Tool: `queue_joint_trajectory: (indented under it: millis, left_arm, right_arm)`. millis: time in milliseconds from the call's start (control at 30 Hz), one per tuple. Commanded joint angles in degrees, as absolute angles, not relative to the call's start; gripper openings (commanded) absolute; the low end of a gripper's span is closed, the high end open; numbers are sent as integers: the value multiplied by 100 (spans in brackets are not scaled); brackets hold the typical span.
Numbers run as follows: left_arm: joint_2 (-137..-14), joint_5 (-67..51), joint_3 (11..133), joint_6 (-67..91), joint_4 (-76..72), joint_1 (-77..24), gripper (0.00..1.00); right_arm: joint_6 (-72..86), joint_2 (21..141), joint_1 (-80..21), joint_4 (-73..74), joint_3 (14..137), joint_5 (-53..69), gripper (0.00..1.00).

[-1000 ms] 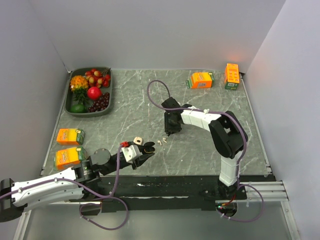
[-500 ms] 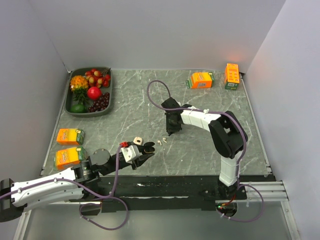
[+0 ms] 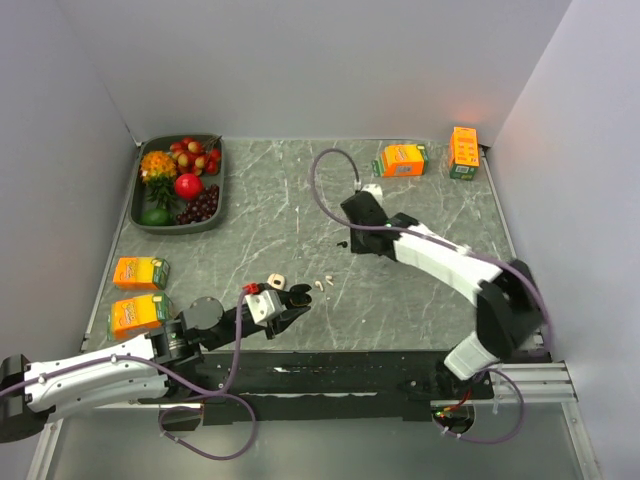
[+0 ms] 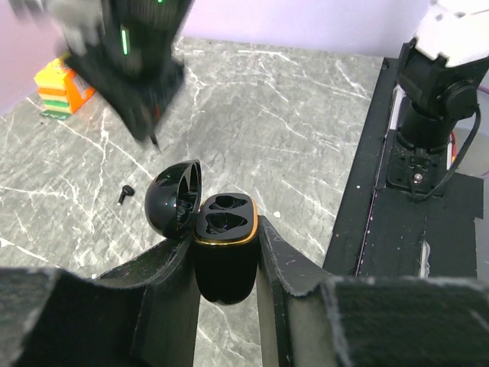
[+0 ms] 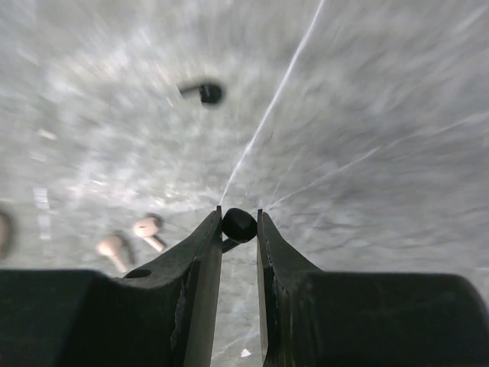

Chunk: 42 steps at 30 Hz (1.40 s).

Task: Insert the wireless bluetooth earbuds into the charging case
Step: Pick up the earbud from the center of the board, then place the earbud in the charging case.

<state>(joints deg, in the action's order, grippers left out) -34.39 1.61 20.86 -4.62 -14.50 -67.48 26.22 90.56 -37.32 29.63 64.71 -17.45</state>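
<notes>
My left gripper is shut on the black charging case, upright with its lid swung open to the left and both sockets empty. My right gripper hangs above the table, shut on one black earbud pinched at its fingertips. A second black earbud lies on the marble. Two white earbuds lie side by side between the two grippers.
A grey tray of fruit sits at the back left. Two orange cartons lie at the left edge, two more at the back right. Walls close in on three sides.
The right gripper closed on a black earbud and rose from the table, swinging back and to the right as the arm stretched out. The left arm and the case stayed put.
</notes>
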Motion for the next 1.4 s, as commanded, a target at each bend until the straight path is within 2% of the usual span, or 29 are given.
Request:
queue_joint_trajectory:
  millis: [0,200,633,967,1367]
  left_arm:
    - [-3691,229,2268,-273,-2029,-6785,1]
    - [-4095,123,2364,-228,-2557,-6785,1]
    - [-4061,343,2242,-361,-3356,-6776,1]
    - [-4078,475,1960,-343,-3893,-6750,1]
    - [-3999,387,1600,-378,-4508,-6759,1]
  right_arm:
    - [2092,7641,-4051,2848,6425,-2803,0]
    - [1679,6628,-4508,2628,6494,-3059,0]
    - [765,5108,-5352,2268,6565,-1785,0]
    - [466,5352,-6670,2436,6970,-1899,0]
    - [360,5282,-7286,1899,6382,-1741,0]
